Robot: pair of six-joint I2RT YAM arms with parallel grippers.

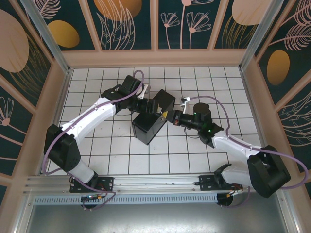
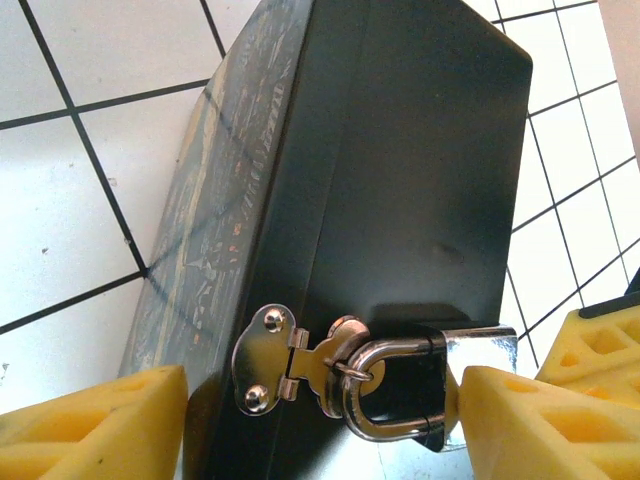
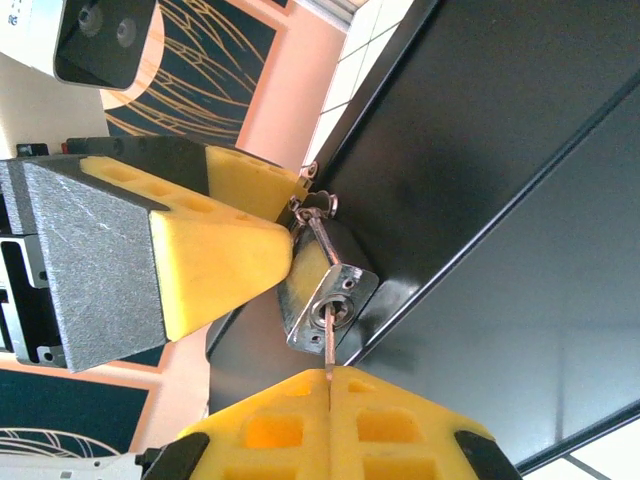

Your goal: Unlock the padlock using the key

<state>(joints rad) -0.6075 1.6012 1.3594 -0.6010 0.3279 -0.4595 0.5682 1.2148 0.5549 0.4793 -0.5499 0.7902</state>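
From the top camera I see the left gripper (image 1: 147, 104) and right gripper (image 1: 171, 118) meeting at a black box (image 1: 147, 128) mid-table, on white gridded tiles (image 1: 121, 160). The lock is too small there to make out.

On my left wrist camera the jaws stand wide apart, straddling the box's corner. One yellow ribbed pad (image 2: 530, 425) touches the padlock (image 2: 478, 352). It is a small shiny block whose curved steel shackle threads through the box's chrome hasp (image 2: 268, 360). The other pad (image 2: 95, 430) sits at the painted lid edge. The box's face is smooth matte black.

On my right wrist camera the jaws are pinched together on the key (image 3: 329, 345), a thin flat blade with its tip in the padlock's round keyhole. A left pad (image 3: 215, 255) presses the padlock's side.
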